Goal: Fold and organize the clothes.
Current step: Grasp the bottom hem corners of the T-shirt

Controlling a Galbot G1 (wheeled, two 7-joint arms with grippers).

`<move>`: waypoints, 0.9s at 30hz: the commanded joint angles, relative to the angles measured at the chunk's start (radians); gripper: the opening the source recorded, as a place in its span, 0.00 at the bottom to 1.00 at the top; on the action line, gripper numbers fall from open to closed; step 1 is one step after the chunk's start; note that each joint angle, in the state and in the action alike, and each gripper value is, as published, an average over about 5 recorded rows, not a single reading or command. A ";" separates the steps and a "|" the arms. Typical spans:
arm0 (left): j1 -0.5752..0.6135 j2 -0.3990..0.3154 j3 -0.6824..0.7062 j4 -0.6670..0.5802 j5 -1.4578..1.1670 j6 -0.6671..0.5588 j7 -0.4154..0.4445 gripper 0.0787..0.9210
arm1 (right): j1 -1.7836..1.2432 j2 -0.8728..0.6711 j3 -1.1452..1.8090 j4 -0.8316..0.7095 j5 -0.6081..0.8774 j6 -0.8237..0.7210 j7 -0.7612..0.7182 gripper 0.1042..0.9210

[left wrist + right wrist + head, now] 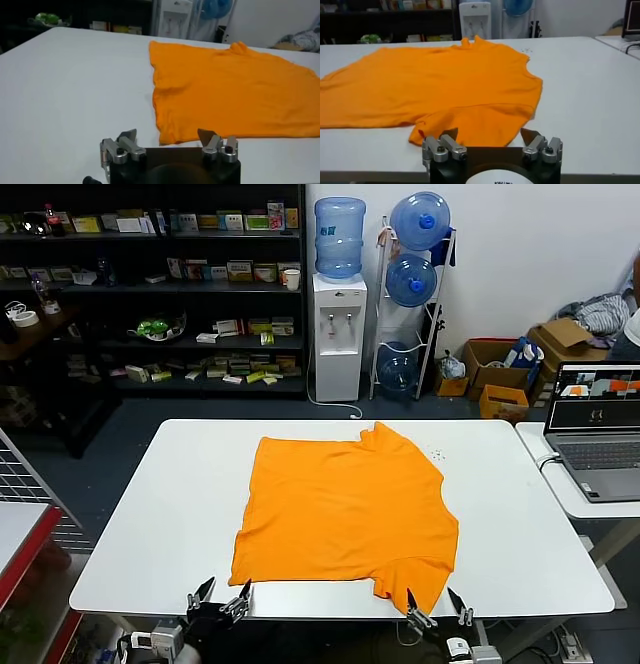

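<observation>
1 orange T-shirt flat on table, no lettering visible.

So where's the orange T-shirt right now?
The T-shirt lies spread flat in the middle of the white table, its near edge just ahead of the open left gripper and right gripper.

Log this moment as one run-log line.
T-shirt: flat on table, unfolded | left gripper: open at near edge | right gripper: open by near sleeve
</observation>
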 commanded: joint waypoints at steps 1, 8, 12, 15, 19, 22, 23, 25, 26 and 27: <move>-0.037 -0.005 0.008 0.031 -0.004 0.006 0.002 0.80 | 0.034 0.004 -0.014 -0.037 -0.017 -0.002 -0.002 0.86; -0.036 0.001 0.010 0.030 -0.005 0.005 0.002 0.56 | 0.004 0.002 -0.016 -0.029 -0.036 0.009 -0.005 0.63; -0.024 0.003 0.013 0.026 -0.003 0.005 0.002 0.43 | -0.007 0.000 -0.013 -0.020 -0.036 0.010 -0.004 0.49; -0.014 0.004 0.015 0.022 -0.001 0.006 0.004 0.33 | -0.013 -0.001 -0.011 -0.016 -0.035 0.011 -0.001 0.39; -0.003 0.007 0.013 0.017 0.002 0.004 0.007 0.18 | -0.028 -0.005 -0.011 -0.005 -0.030 0.020 0.002 0.25; 0.005 0.011 0.009 0.011 0.002 0.001 0.009 0.08 | -0.046 -0.014 -0.010 0.012 -0.018 0.028 0.004 0.14; 0.007 0.012 0.008 0.010 0.001 0.000 0.010 0.06 | -0.054 -0.018 -0.010 0.019 -0.013 0.030 0.005 0.10; 0.011 0.015 0.006 0.005 0.000 -0.005 0.012 0.02 | -0.074 -0.029 -0.008 0.043 0.001 0.035 0.008 0.05; 0.014 0.017 0.004 0.003 -0.001 -0.008 0.012 0.01 | -0.088 -0.038 -0.006 0.059 0.012 0.037 0.011 0.03; 0.018 0.019 0.003 -0.002 -0.002 -0.009 0.012 0.01 | -0.103 -0.048 -0.003 0.078 0.024 0.038 0.014 0.02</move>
